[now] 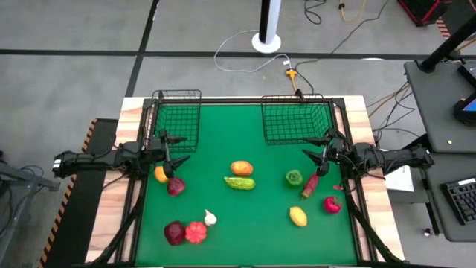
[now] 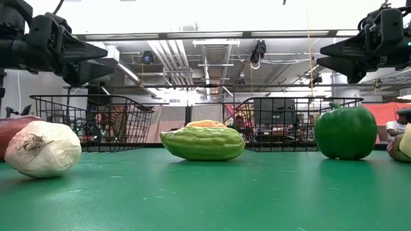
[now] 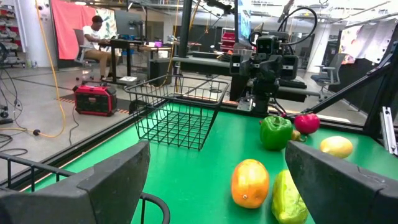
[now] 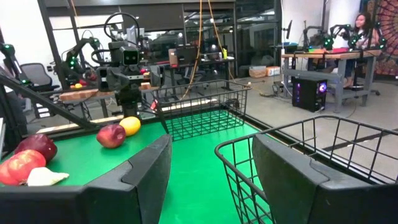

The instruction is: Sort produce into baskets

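The produce lies scattered on the green table. An orange point(image 1: 241, 167) and a green gourd point(image 1: 239, 182) lie mid-table, with a green pepper point(image 1: 294, 178), red chili point(image 1: 310, 186), red piece point(image 1: 332, 205) and lemon point(image 1: 298, 217) at right. A yellow piece point(image 1: 160, 173), dark red apple point(image 1: 176, 186), white garlic point(image 1: 210, 217), tomato point(image 1: 196, 232) and maroon piece point(image 1: 174, 232) lie at left. Two black wire baskets point(image 1: 178, 115) point(image 1: 296, 119) stand at the far edge. My left gripper point(image 1: 181, 149) is open and empty above the table's left side. My right gripper point(image 1: 311, 147) is open and empty above the right side.
The right basket's rim point(image 4: 261, 180) stands just beside my right gripper's fingers point(image 4: 298, 180). The left wrist view looks past the orange point(image 3: 250, 182) and gourd point(image 3: 287, 199) to the right arm point(image 3: 267, 62). People sit at desks in the room beyond.
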{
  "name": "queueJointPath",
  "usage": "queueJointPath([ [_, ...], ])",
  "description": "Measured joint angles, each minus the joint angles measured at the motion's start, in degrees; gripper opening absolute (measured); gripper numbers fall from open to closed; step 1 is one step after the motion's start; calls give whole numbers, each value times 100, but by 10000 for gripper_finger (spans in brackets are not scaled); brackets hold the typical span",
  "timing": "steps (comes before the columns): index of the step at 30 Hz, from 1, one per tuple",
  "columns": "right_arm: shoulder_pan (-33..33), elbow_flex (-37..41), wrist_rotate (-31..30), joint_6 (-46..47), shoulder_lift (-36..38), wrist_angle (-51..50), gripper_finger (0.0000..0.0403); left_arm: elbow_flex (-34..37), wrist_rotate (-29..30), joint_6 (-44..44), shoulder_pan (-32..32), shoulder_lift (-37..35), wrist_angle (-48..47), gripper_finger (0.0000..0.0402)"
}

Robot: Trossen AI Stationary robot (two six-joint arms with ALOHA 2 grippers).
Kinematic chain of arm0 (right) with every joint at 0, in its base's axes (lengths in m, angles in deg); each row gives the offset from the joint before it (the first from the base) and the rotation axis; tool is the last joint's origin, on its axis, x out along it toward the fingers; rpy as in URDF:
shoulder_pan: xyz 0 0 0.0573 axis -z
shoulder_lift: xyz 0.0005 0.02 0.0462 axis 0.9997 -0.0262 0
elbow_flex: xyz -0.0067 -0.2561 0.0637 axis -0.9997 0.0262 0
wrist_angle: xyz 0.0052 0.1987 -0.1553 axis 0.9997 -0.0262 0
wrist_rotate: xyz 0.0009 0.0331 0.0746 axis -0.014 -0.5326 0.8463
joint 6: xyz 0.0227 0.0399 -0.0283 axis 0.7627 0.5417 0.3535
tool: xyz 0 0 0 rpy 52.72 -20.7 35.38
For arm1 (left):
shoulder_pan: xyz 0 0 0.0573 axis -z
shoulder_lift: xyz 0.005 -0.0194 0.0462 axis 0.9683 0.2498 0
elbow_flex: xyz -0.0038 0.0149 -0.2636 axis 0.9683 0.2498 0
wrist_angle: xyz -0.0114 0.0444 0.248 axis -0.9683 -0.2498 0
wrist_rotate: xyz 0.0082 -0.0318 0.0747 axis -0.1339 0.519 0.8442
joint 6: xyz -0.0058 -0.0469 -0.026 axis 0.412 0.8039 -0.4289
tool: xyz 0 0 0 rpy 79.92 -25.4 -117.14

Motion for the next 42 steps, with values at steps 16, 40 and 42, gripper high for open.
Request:
queueJointPath([
  [16, -1, 0, 0, 1, 0, 16, 215, 1, 315, 32, -1, 1, 43, 356],
  [40, -2, -75, 44, 1088, -2, 237, 215, 0, 713, 3292, 14, 9, 1304, 356],
  [42, -2, -77, 43, 1034, -2, 234, 215, 0, 859, 3323, 10, 9, 1305, 356],
])
